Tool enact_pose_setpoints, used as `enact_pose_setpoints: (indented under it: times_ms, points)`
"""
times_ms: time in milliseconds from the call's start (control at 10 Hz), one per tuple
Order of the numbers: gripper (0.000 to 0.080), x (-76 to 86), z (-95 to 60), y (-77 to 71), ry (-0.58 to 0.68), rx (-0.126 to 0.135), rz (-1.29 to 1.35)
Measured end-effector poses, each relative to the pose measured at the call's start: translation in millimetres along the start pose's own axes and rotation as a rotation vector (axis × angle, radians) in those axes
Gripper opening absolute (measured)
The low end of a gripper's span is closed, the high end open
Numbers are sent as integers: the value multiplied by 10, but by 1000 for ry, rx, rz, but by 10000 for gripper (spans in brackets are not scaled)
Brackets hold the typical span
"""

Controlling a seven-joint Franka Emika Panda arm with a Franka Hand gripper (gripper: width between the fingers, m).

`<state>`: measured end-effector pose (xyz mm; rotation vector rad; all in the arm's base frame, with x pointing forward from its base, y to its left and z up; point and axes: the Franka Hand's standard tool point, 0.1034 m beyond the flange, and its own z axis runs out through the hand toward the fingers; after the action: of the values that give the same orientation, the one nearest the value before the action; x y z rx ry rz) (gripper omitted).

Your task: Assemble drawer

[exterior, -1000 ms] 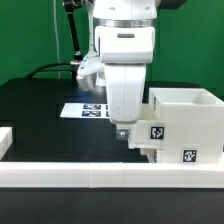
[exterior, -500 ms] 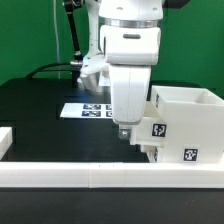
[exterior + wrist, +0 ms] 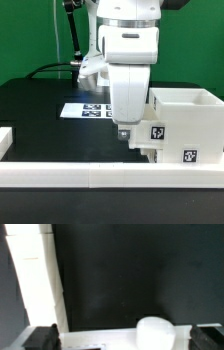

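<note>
Black tabletop (image 3: 40, 120): matte, dark, fills most of the scene in front of a green backdrop.

White border rails (image 3: 110, 175): long and low, running along the near edge of the tabletop; a short end piece shows at the exterior view's left.

Robot arm (image 3: 125, 45): white, bulky, hanging down over the middle of the tabletop, its lower housing just beside the drawer housing.

Drawer housing (image 3: 190, 125): tall white boxy unit, open at the top, standing upright at the exterior view's right, close behind the near rail. Two black-and-white square tags (image 3: 157, 130) show on its stepped front faces.

Marker board (image 3: 85, 109): thin, flat, white, with several tags, lying behind the arm and partly hidden by it.

Fingers (image 3: 124, 134): well above the tabletop, just beside the housing's lower corner. In the wrist view the two dark fingers (image 3: 40, 338) stand wide apart, gripping nothing; a rounded white part (image 3: 155, 331) sits between them.
</note>
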<state>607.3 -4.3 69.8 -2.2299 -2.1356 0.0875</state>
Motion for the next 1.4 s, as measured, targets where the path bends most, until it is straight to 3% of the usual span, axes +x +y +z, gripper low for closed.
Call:
enact_pose_setpoints:
  times_ms: [200,600,1000,1200,1400]
  points:
    - [649,32,39,-35,4,6,-54]
    - [649,87,76,-39,7,-21,-104]
    - [649,71,86,-47,7,-17,-85]
    - [649,180,203,-119,18,5,-31]
    - [649,282,167,-114,2,21,-6]
